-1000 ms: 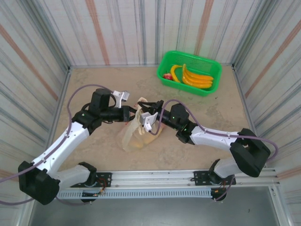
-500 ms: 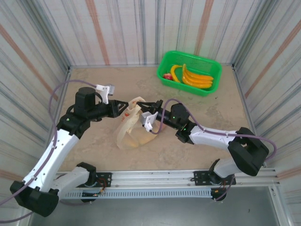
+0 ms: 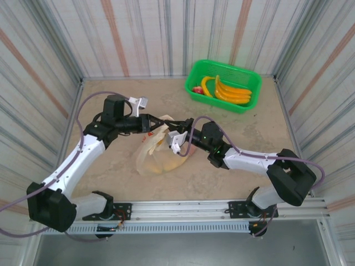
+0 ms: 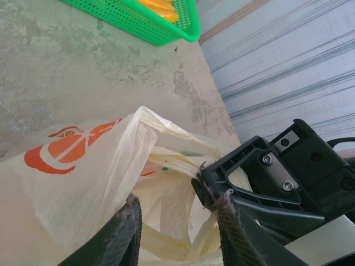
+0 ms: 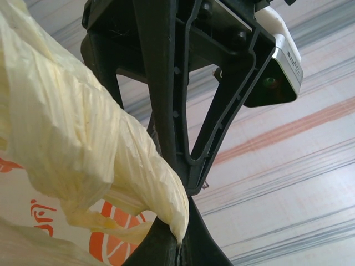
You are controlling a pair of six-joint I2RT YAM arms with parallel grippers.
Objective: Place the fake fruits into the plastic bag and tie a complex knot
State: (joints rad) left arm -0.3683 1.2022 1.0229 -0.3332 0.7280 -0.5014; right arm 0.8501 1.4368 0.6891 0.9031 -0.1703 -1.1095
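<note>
The cream-yellow plastic bag (image 3: 154, 157) with orange-red prints lies mid-table, its top pulled up between both grippers. My right gripper (image 3: 170, 125) is shut on a bunched, twisted handle strip (image 5: 77, 138), pinched at its fingertips (image 5: 178, 244). My left gripper (image 4: 178, 198) is open just left of it, its fingers (image 4: 128, 224) straddling loose pale strips of the bag's mouth, one tip touching the right gripper's black finger (image 4: 222, 174). Whether the twist is a knot I cannot tell. Fake fruits, yellow bananas (image 3: 230, 91) and a red one (image 3: 197, 89), lie in the basket.
The bright green basket (image 3: 247, 75) stands at the back right near the corrugated wall, its corner seen in the left wrist view (image 4: 166, 30). Striped walls close in the table on three sides. Bare tabletop (image 3: 111, 183) lies left of and in front of the bag.
My left gripper swung out to the left, dragging the bag's top with it, then came back against the right gripper with its jaws wider. The right gripper kept its grip and barely moved.
</note>
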